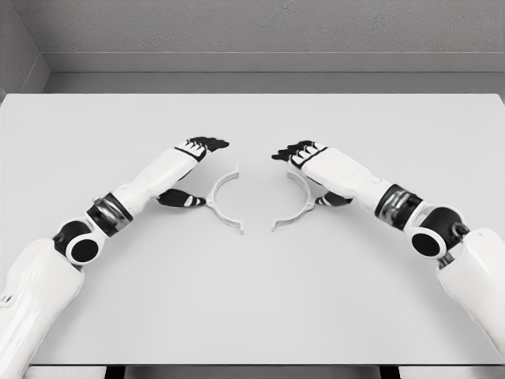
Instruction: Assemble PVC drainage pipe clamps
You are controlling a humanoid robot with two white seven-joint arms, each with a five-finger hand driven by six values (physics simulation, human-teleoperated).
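Now both hands, left hand (192, 170) and right hand (309, 172), hover with fingers loose, holding nothing, beside two thin white plastic half-ring clamps, left half (222, 204) and right half (295, 207); light, stiff, likely slippery, best pinched mid-arc.

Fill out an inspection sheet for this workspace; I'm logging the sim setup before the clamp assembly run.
Surface: grey table, flat, bare apart from the parts.
Job's things: left clamp half and right clamp half, white arcs lying flat, open sides facing each other, apart.
Clutter: nothing seen.
Grippers: left hand beside the left half, right hand beside the right half; fingers spread, no firm grasp visible.
Cables: nothing seen.
Surroundings: grey back wall behind the table.
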